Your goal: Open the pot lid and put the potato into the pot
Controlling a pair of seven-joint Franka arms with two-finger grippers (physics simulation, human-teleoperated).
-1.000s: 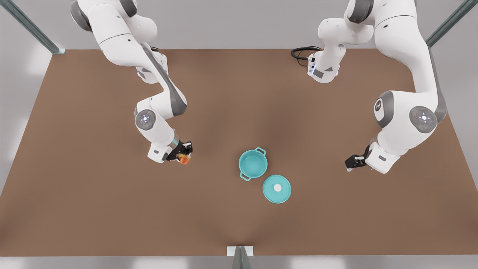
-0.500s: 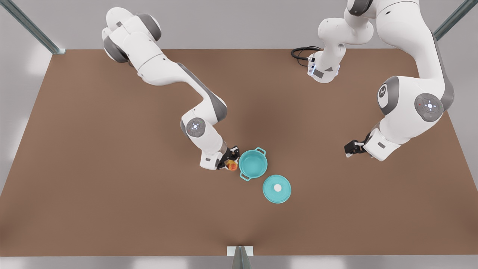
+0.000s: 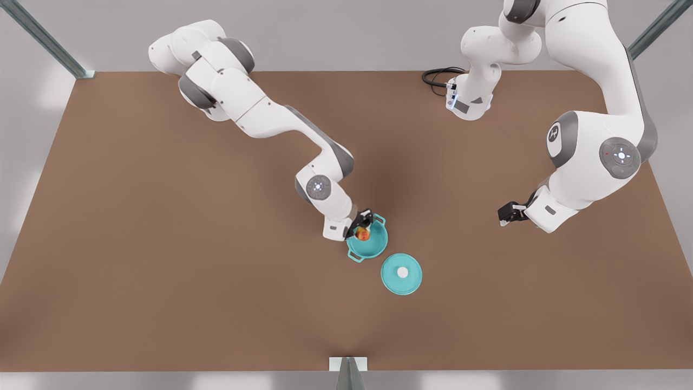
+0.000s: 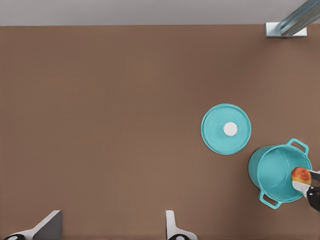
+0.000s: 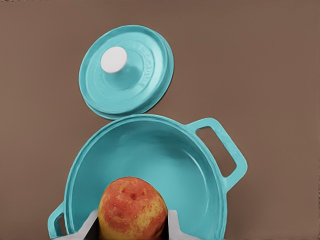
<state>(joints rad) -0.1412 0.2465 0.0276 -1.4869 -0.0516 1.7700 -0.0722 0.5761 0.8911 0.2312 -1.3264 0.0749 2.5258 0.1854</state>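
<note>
Potato clamped in right claw over pot rim; left claw apart, waiting.

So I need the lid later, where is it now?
The pot lid lies knob-up on the table, just beside the open pot, toward the front view's lower right.

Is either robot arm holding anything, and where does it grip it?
The right claw pinches the potato by its two sides, above the pot.

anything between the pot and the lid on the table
No: bare brown table separates the pot and the pot lid, clear in the front view.
</note>
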